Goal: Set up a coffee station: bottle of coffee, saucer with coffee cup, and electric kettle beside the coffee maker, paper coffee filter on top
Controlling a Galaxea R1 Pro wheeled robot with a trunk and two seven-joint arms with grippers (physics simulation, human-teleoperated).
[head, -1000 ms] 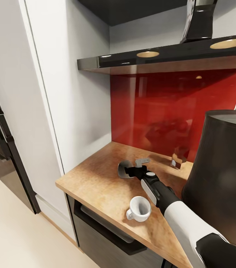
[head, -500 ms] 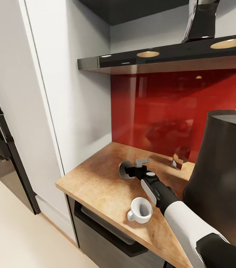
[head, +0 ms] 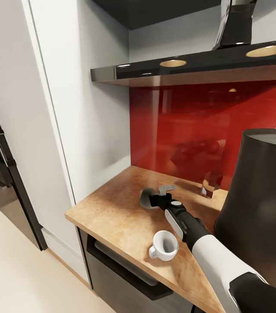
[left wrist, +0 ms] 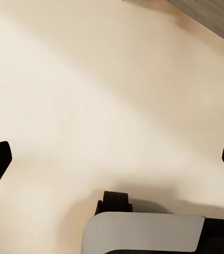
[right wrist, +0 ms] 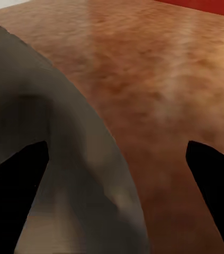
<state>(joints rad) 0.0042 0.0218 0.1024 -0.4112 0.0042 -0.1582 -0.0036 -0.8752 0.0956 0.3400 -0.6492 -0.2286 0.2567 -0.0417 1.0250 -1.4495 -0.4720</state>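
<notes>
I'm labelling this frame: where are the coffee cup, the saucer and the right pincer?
coffee cup (head: 164, 244), head view, on its white bowl.
saucer (head: 146, 198), head view, on its grey rim left of the pincer.
right pincer (head: 154, 201), head view, between the fingertips at the saucer.

Open countertop (head: 111, 213) is lying left of the cup (head: 164, 245); a tall dark pot (head: 259, 208) is blocking the right.

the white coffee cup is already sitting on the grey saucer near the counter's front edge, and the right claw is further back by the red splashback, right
Not quite. In the head view the coffee cup stands alone on the bare wooden countertop, not on the saucer. The grey saucer is further back, at the right claw. The rest holds: the cup is near the front edge.
</notes>
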